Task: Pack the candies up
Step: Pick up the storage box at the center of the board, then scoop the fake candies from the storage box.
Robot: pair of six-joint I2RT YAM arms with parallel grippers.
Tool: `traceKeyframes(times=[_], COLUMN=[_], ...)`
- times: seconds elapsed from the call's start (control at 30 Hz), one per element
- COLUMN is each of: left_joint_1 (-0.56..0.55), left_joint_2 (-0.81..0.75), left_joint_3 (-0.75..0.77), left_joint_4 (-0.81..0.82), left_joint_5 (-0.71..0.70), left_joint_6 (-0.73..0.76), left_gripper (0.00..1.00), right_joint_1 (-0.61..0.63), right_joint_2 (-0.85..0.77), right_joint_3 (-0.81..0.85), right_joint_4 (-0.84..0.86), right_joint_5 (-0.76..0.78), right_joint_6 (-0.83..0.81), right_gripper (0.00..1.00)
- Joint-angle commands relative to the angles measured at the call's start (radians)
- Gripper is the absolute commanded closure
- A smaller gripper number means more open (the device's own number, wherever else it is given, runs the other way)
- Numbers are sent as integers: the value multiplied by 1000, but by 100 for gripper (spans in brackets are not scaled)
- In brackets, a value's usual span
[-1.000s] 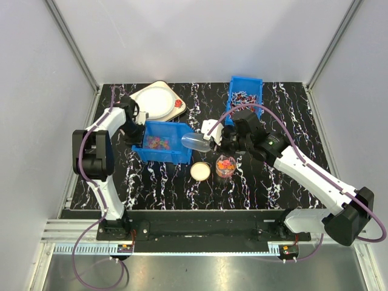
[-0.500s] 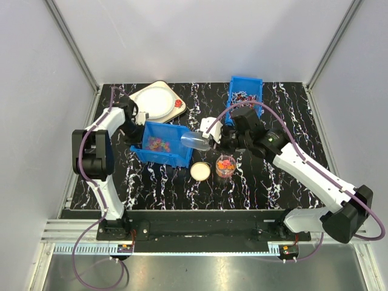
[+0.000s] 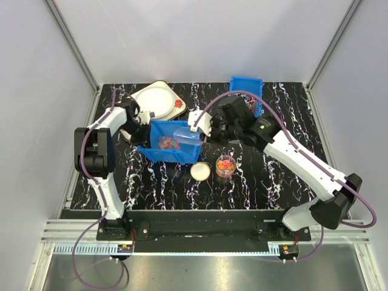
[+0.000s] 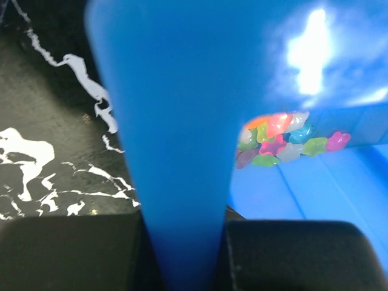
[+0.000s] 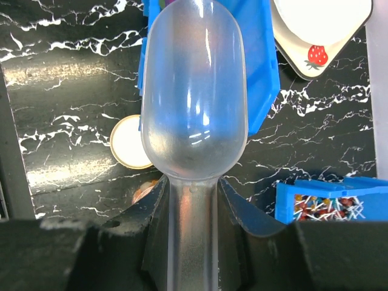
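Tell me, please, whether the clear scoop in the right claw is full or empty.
Empty: the right wrist view shows the scoop in the right claw, its clear bowl with nothing inside.

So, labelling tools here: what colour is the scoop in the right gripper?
Colourless, translucent plastic scoop; the right wrist view shows it best.

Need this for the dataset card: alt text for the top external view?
The right gripper holds a clear scoop over the right side of a blue bin of candies, whose left wall the left gripper grips. A cup of candies and a lid stand nearby.
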State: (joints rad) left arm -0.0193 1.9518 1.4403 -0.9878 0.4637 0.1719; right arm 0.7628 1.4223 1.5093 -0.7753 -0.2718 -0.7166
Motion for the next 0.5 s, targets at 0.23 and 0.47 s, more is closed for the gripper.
traceKeyframes(times=[0.23,0.47], left_joint_1=[-1,-1], left_joint_2=[-171,-217], left_joint_3=[-30,-49], left_joint_4=[58,58], left_joint_5=[-54,-112], left_joint_6=[-43,-34], left_gripper=[100,100], right_joint_1=[141,199], right_joint_2=[168,237], right_joint_3=[253,292], right_joint_4=[-199,-243], right_joint_5=[192,318], right_joint_6=[-84,-119], right_gripper=[100,100])
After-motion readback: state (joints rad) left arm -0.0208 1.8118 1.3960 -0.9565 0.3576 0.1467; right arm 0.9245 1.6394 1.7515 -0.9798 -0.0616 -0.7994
